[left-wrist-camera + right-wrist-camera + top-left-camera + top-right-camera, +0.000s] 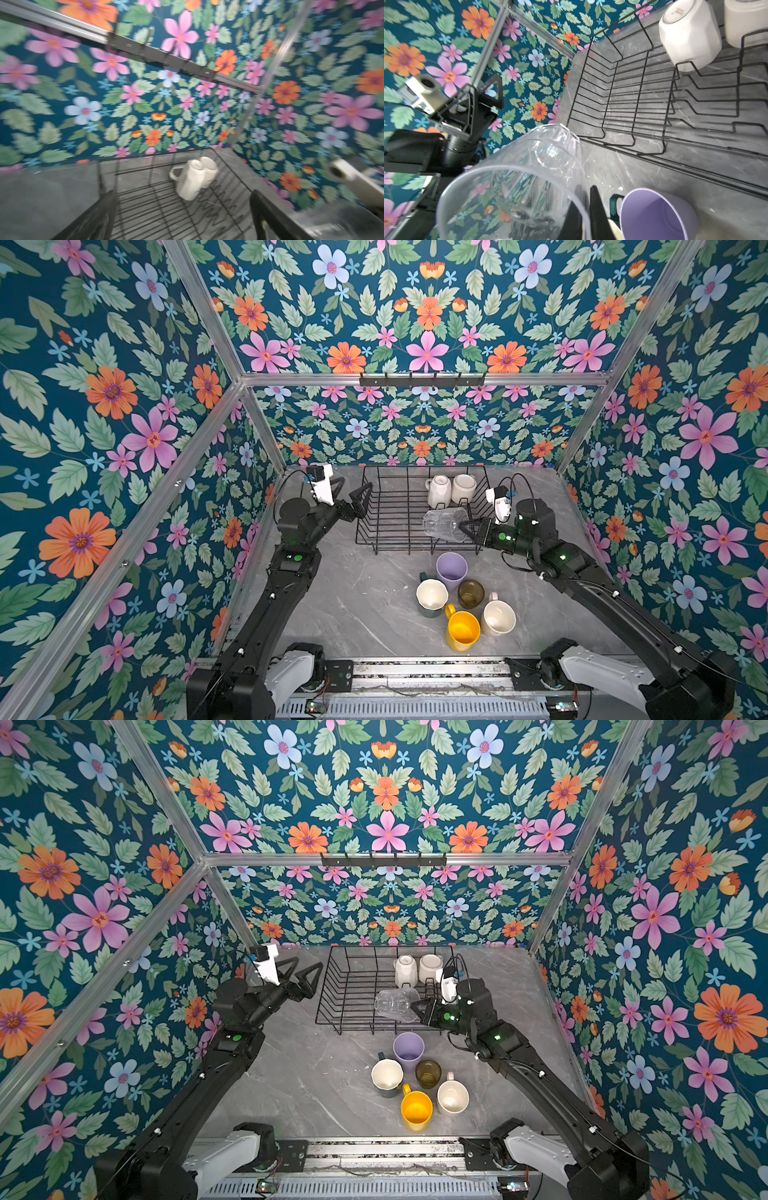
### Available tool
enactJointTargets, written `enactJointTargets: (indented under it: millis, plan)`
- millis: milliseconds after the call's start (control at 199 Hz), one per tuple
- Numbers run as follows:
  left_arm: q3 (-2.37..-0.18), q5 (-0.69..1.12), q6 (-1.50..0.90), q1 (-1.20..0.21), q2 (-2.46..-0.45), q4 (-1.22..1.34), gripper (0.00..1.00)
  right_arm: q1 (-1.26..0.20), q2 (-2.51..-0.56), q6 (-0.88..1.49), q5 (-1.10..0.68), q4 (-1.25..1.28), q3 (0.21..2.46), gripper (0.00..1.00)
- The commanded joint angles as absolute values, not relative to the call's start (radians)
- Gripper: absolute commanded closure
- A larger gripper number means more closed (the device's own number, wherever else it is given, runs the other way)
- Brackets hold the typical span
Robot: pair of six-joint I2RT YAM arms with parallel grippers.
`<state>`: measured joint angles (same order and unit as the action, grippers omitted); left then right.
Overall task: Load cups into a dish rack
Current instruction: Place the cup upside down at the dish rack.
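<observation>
Left gripper (353,492): released, jaws spread wide with nothing between them; it hangs just outside the dish rack's short wall, at the rack's 9 o'clock.
Dish rack (386,526): black wire basket standing at 12 o'clock on the grey marbled table (353,614), near the back wall.
Dark green mug (432,597): upright on the table, pale inside, at 9 o'clock in the group of cups that sits at the rack's 6 o'clock.
Faceted white mug (439,491): mouth down inside the rack, at its 1 o'clock corner.
Clear glass (445,524): tipped on its side in the air over the rack's 5 o'clock corner, base pointing toward 9 o'clock.
Lilac tumbler (451,568): upright, at 12 o'clock of the group, just in front of the rack.
Yellow mug (462,630): upright, at 6 o'clock of the group.
Plain white mug (463,488): mouth down, touching the faceted one at its 3 o'clock.
Right gripper (467,529): clenched on the clear glass's rim, one finger inside the mouth and one outside.
Olive-brown glass (471,593): upright, in the middle of the group.
Pale pink mug (498,617): upright, at 4 o'clock of the group.
</observation>
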<state>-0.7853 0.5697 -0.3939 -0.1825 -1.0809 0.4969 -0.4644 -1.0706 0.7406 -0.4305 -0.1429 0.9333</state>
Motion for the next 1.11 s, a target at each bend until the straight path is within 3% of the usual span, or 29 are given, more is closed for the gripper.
enactJointTargets:
  millis: [0, 206, 483, 1102]
  plan:
    - [-0.771, 0.933, -0.580, -0.184, -1.130, 0.840, 0.01, -0.437, -1.074, 0.779, -0.547, -0.006, 0.939, 1.00]
    - [-0.760, 1.069, -0.773, -0.189, -1.193, 1.106, 0.00, -0.433, -1.148, 0.776, -0.638, 0.055, 1.006, 1.00]
    - [-0.763, 1.100, -0.773, -0.213, -1.201, 1.097, 0.00, -0.441, -1.241, 0.797, -0.780, 0.165, 1.090, 1.00]
    - [-0.775, 1.176, -0.772, -0.257, -1.196, 1.109, 0.00, -0.549, -1.354, 0.750, -0.849, 0.168, 1.225, 1.00]
